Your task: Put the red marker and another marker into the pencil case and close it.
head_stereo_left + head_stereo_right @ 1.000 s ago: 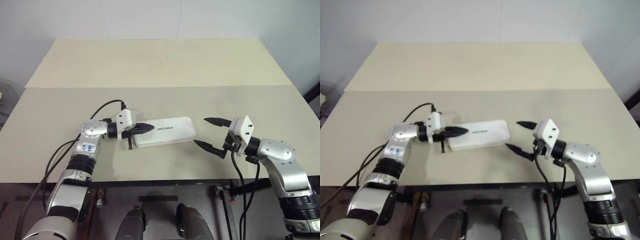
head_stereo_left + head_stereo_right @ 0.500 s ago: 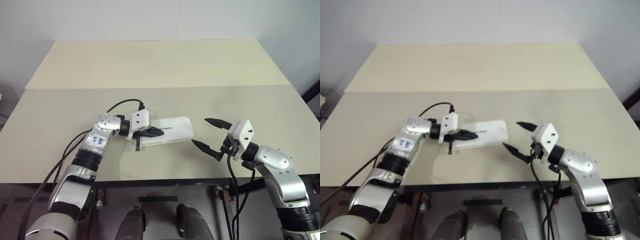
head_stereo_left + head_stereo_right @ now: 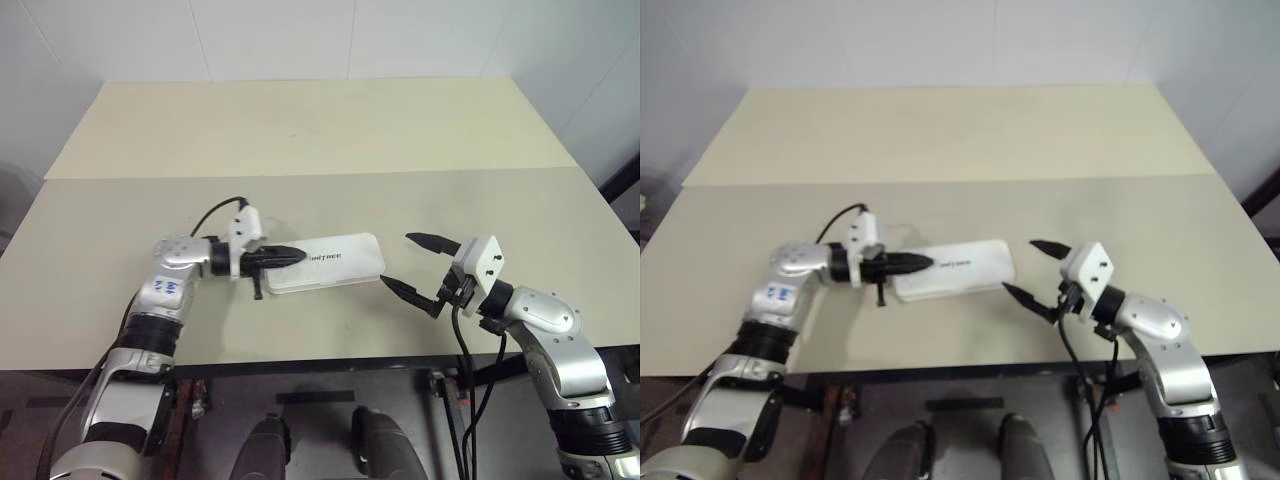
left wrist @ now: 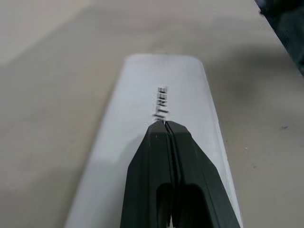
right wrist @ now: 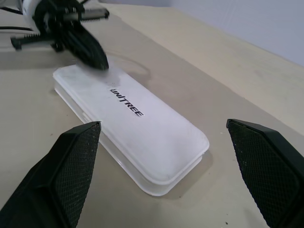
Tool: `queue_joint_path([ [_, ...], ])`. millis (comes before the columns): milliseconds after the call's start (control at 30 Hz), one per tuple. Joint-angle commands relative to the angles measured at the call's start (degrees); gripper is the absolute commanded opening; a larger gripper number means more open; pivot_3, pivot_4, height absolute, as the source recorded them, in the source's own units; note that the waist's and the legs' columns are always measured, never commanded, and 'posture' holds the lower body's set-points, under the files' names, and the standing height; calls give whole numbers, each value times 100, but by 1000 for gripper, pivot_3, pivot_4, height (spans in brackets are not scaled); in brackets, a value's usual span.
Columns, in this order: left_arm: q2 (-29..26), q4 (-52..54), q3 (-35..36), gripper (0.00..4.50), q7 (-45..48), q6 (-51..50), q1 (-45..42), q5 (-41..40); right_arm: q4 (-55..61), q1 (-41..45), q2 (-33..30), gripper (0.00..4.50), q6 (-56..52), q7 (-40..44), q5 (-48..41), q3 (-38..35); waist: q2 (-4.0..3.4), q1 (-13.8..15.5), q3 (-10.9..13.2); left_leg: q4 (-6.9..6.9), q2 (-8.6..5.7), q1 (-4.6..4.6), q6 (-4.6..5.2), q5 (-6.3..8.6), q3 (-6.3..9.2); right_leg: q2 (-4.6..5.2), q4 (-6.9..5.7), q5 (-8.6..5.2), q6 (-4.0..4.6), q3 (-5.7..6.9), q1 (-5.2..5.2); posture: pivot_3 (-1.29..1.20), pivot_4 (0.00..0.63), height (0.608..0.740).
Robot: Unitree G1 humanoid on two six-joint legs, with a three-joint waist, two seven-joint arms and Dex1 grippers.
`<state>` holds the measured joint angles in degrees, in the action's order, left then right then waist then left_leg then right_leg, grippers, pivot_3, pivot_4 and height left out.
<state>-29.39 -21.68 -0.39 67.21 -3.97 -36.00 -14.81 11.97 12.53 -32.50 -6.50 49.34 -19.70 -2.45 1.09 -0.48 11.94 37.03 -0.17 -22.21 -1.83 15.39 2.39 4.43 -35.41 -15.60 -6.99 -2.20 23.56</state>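
The pencil case [image 3: 335,262] lies closed and flat on the table, its "UNITREE" lettering [image 5: 127,104] facing up. My left gripper [image 3: 298,255] is shut and points level along the lid over the case's left end. In the left wrist view its fingertips [image 4: 164,124] sit just short of the lettering, and I cannot tell whether they touch the lid. My right gripper [image 3: 398,260] stands open just past the case's right end, one fingertip to each side and nothing between them. The red marker and the other marker are hidden.
The table is two beige boards joined by a seam [image 3: 400,172], with white walls behind it. A black cable [image 3: 205,215] loops from my left wrist over the table. The front edge [image 3: 330,355] runs close below the case.
My left gripper slid to the right over the lid half a second ago and has drawn back left to the case's end. The case stays closed. My right gripper stays open in place.
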Motion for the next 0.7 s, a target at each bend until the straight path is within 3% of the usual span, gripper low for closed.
queue_joint_path([
  [33, -484, 568, 613, 405, 336, -57, 529, -585, -90, 123, -206, 4500, 122, 329, -162, -131, 0, -15, 0, -2, 0, 1, 0, 1, -1, 2, 1, 0, 0, -1, 0, 0, 150, 740],
  [100, -665, 758, 736, 899, 444, -92, 764, -724, -231, 183, -298, 4500, 168, 518, -200, -193, 0, -22, 0, -3, 3, 0, -1, 2, -1, 2, 5, -1, 1, 0, 0, 0, 150, 740],
  [233, -1044, 1137, 1099, 2268, 438, -26, 1453, -825, -503, 335, -474, 4500, 314, 953, -379, -326, 0, 16, 1, 1, 3, 1, -1, 2, 2, 6, 3, -2, 4, 4, -3, 0, 150, 740],
  [433, -1196, 1684, 1396, 4381, 180, -157, 2062, -990, -921, 656, -707, 4500, 356, 1438, -463, -325, 1, 35, 1, -1, 6, 0, 0, 2, 5, 10, 8, -4, 9, 6, -3, 0, 150, 740],
  [700, -1090, 1640, 1300, 4478, 55, -12, 1887, -956, -1314, 916, -775, 4500, 605, 1886, -296, -260, 0, 24, 1, -5, 7, 0, -3, 4, 2, 9, 9, -6, 14, 9, -1, 0, 150, 740],
])
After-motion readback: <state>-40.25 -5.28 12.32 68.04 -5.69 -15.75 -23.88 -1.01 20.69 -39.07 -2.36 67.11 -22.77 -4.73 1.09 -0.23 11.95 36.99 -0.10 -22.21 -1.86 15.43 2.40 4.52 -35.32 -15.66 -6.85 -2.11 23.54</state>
